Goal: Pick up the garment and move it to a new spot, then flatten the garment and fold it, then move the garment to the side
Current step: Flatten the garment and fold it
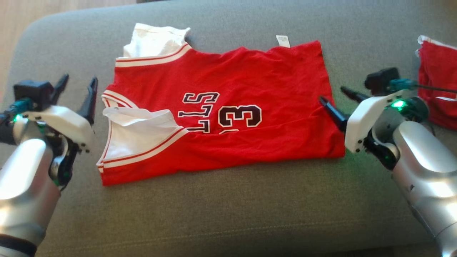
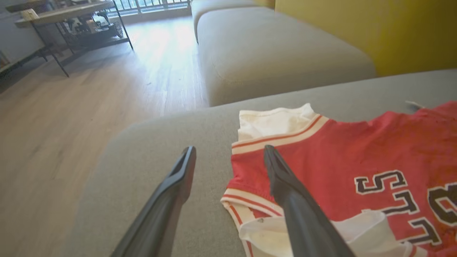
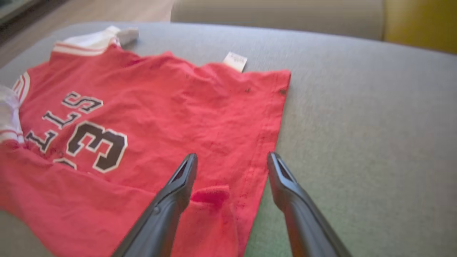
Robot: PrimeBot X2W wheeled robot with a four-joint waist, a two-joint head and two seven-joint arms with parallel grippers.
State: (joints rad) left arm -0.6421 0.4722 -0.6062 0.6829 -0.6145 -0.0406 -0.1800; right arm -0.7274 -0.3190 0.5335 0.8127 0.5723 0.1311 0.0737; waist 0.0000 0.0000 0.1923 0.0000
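The garment (image 1: 228,107) is a red sleeveless jersey with white trim and dark lettering, lying flat on the grey cushion (image 1: 228,214). Its near long edge is folded over, covering part of the lettering. My left gripper (image 1: 80,79) hovers open just left of the jersey's armhole end, with nothing between its fingers. In the left wrist view the left gripper (image 2: 229,150) straddles the edge of the garment (image 2: 357,160). At the jersey's hem end, my right gripper (image 1: 332,94) also stands open and empty. From the right wrist, the right gripper (image 3: 232,156) sits over the hem edge of the garment (image 3: 160,117).
A second red cloth (image 1: 437,89) lies at the cushion's far right, behind my right wrist. Beyond the cushion's left end is wooden floor (image 2: 71,107), with another grey sofa section (image 2: 278,53), a yellow wall (image 2: 375,28) and a metal-legged table (image 2: 71,21) farther off.
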